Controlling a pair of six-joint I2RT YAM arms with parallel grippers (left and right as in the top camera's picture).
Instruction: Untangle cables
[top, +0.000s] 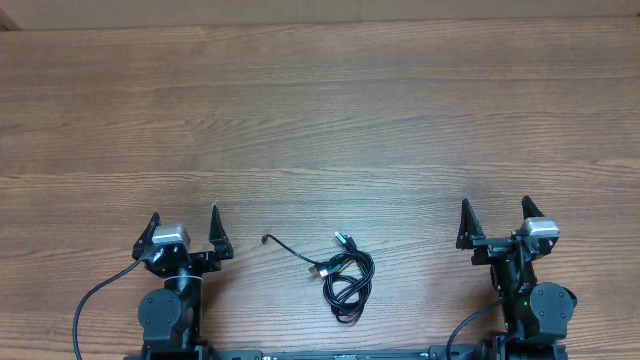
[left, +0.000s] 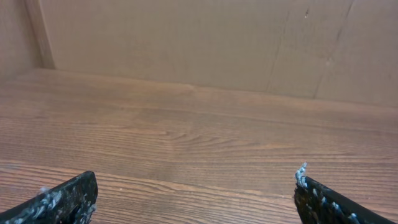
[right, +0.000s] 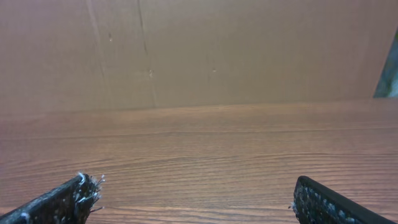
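Note:
The cables (top: 345, 277) lie in the overhead view as a small tangle of thin black cords near the table's front edge, between the two arms. One loose end (top: 268, 239) trails out to the left, and silver-tipped plugs (top: 341, 238) show at the top of the bundle. My left gripper (top: 184, 221) is open and empty, to the left of the cables. My right gripper (top: 496, 209) is open and empty, to their right. Both wrist views show only open fingertips, left (left: 196, 186) and right (right: 196, 190), over bare wood; the cables are out of view there.
The wooden table (top: 320, 120) stretches far ahead of both arms. A brown cardboard wall (left: 217, 37) stands at the table's far edge and also shows in the right wrist view (right: 217, 50).

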